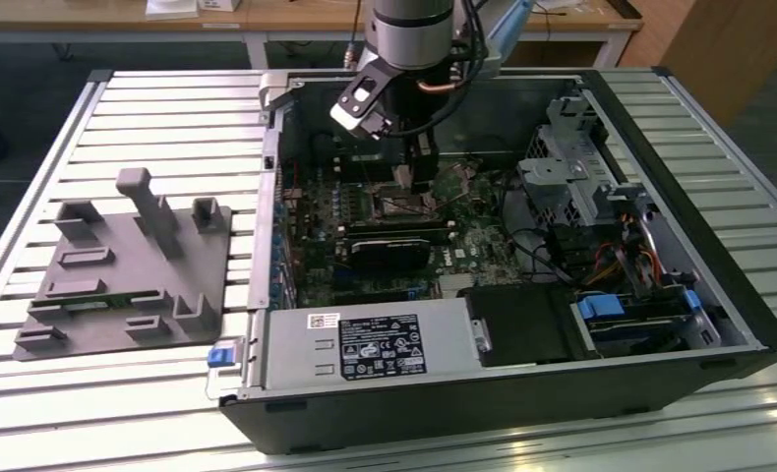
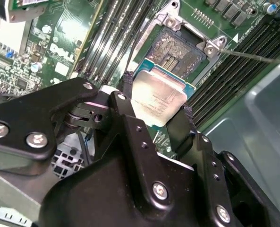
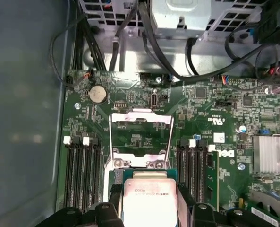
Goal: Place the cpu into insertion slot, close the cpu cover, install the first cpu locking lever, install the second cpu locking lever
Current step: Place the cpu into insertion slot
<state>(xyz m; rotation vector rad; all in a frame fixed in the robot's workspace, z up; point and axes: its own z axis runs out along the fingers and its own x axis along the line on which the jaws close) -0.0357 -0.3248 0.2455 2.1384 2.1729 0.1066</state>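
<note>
The cpu (image 2: 158, 101), fine print on its pale top, is pinched by its edges in the gripper (image 2: 156, 108), hovering at the rim of the bare insertion slot (image 2: 177, 51). The cpu cover (image 3: 142, 119) lies flipped open. White lettering dots the green board (image 3: 210, 109).

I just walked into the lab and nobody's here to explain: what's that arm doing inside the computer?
The arm's gripper is reaching into the open computer case and is shut on the cpu, pinching it by two opposite edges. It holds the chip near the insertion slot, whose contacts lie exposed, so the chip is not yet seated. The cpu cover stands flipped open.
</note>
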